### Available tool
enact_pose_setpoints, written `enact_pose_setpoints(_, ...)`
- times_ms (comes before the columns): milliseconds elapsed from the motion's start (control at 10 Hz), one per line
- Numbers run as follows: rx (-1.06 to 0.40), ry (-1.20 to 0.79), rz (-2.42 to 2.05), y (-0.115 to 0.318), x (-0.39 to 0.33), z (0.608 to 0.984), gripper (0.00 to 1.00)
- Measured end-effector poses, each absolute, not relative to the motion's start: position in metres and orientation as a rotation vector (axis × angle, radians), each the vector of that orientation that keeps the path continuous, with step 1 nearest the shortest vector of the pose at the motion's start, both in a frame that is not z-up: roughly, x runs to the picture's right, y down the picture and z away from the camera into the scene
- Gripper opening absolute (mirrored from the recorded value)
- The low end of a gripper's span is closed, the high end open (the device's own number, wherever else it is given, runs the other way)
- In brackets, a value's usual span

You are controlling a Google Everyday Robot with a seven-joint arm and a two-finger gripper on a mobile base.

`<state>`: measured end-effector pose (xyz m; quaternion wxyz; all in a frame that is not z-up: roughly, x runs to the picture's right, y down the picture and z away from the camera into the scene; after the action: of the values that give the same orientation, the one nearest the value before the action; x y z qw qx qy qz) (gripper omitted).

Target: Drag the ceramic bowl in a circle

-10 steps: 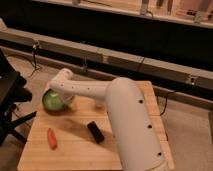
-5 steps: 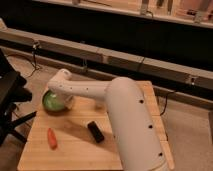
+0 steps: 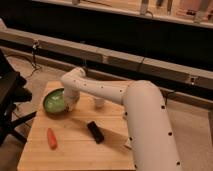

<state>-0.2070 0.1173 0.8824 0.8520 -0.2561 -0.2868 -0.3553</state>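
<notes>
Sitting at the right rim of the ceramic bowl [image 3: 53, 103], the gripper [image 3: 72, 104], whose state I cannot tell, should hook that rim: stiff, probably slick, breakable ware.

Ceramic bowl [image 3: 54, 102]: glossy green, lighter green inside, near far-left corner of bench [image 3: 75, 152].
Bench: light tan wood.
Gripper [image 3: 71, 104]: white, at bowl's right rim.
Arm [image 3: 142, 112]: white, small dark dots scattered along it.
Cup [image 3: 100, 102]: white, near far edge, mid-bench.
Carrot-shaped item [image 3: 51, 138]: orange, toward left edge.
Block [image 3: 95, 131]: black, mid-bench.
Chair [image 3: 10, 95]: black, off left edge.
</notes>
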Motion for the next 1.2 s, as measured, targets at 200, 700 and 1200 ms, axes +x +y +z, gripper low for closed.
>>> enact_pose_setpoints(200,-0.567,-0.613,-0.683,0.123,-0.189,0.872,0.00)
enact_pose_setpoints(700,-0.664,-0.488,-0.624,0.116,-0.147,0.867,0.00)
enact_pose_setpoints(1200,-0.684,-0.465,-0.681,0.074,-0.149,0.906,0.00)
